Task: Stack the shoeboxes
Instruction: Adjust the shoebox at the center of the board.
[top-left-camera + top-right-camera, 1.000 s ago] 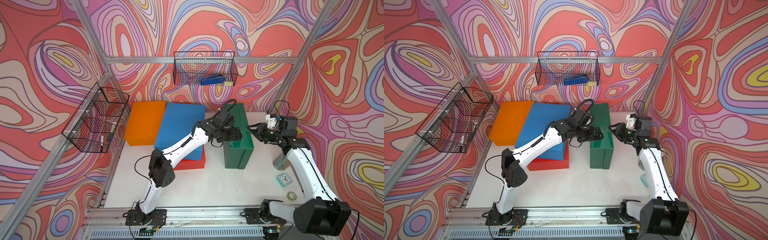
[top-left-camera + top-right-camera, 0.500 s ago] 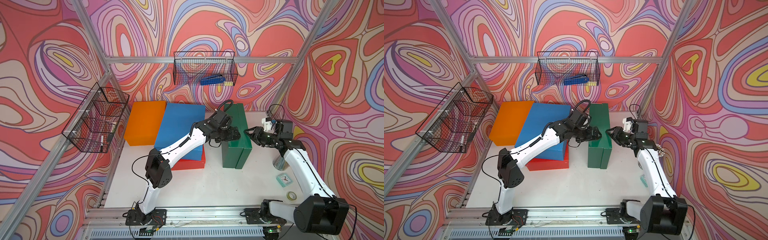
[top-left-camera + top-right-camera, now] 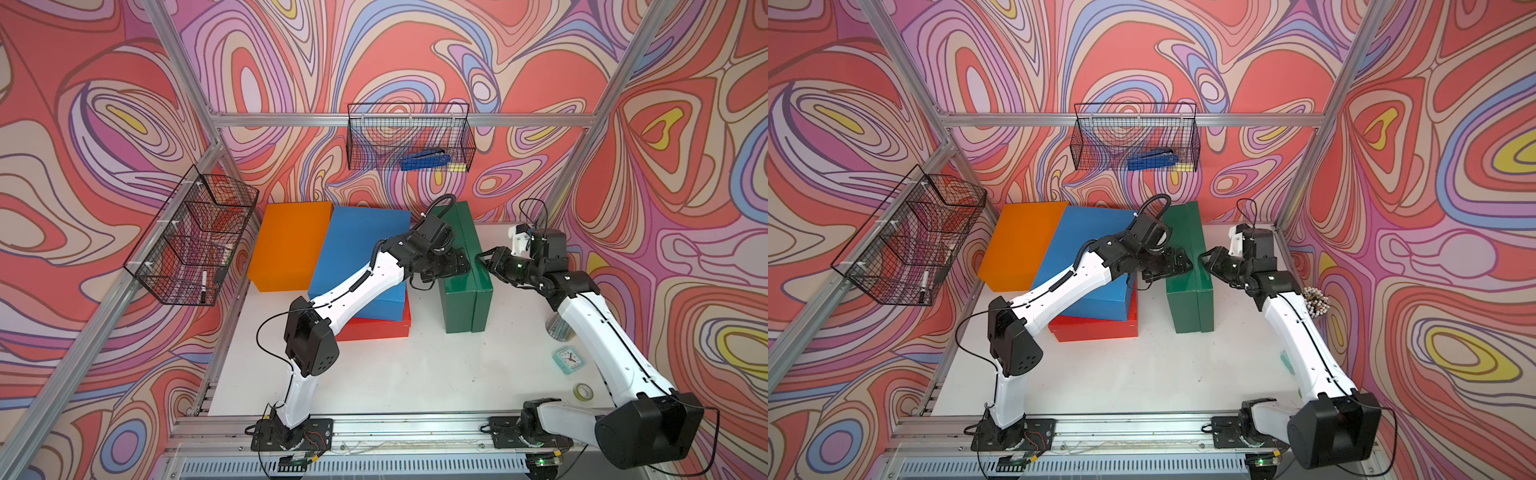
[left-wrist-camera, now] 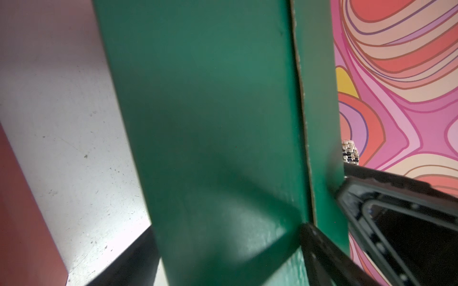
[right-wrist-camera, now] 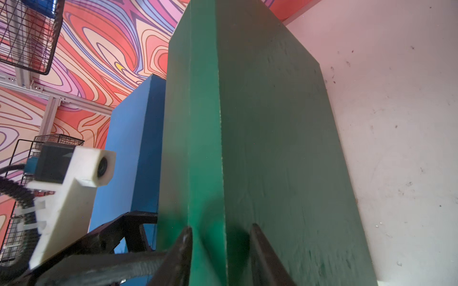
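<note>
— Where is the green shoebox sitting?

— It is standing on its long side on the table, toward the back right, with its lid seam running along the top. To its left, the blue shoebox is lying askew on the red shoebox. The orange shoebox is lying flat at the back left, just beside the blue one.

— And what are the hands doing?

— The left hand is resting at the green shoebox's upper left edge. It is gripping the box, with its fingers spread wide: one is reaching down the left face and the other is lying over the top. The right hand is meeting the upper right edge. It is also gripping the box, and in the right wrist view its parted fingers are straddling that edge.
</note>
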You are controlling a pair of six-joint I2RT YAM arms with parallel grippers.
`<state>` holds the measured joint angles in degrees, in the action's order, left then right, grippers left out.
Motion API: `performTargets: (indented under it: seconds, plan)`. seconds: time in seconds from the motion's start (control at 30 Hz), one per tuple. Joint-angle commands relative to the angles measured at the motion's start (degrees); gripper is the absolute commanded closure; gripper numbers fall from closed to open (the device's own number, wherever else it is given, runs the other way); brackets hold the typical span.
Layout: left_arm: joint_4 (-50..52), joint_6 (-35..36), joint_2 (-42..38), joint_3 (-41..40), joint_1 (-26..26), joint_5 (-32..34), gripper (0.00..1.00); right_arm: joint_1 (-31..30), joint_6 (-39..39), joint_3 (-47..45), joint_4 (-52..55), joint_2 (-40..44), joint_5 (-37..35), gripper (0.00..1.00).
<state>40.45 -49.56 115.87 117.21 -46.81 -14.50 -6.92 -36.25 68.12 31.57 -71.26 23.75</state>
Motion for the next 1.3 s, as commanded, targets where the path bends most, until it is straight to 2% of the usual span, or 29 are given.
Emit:
performTargets:
  seconds: [0.0, 0.2, 0.43, 0.77, 1.07, 1.27]
  plan:
    - [-8.4, 0.3, -0.5, 0.2, -2.7, -3.6, 0.13, -7.2, -2.3, 4.3, -1.4, 0.4, 13.7, 0.61]
    - [-8.8, 0.6, -2.0, -0.9, -2.7, -2.8, 0.13, -9.9, -2.9, 5.5, -1.9, -0.7, 12.3, 0.61]
    - [-7.8, 1.0, -1.0, -1.9, -2.6, -2.5, 0.13, -10.2, -3.3, 3.2, -1.4, -0.9, 10.1, 0.62]
    - [-9.4, -0.3, -5.0, -11.9, -0.8, -1.3, 0.13, -10.3, -2.2, 2.6, 0.1, -1.2, 9.4, 0.62]
    - [-9.4, -0.3, -10.8, -19.8, 1.4, 0.9, 0.13, -10.2, 1.0, 10.9, 6.2, -0.5, 7.7, 0.61]
    - [-9.0, -0.3, -13.2, -22.1, 1.9, 2.2, 0.09, -7.8, 5.2, 16.1, 14.2, -0.2, 0.0, 0.58]
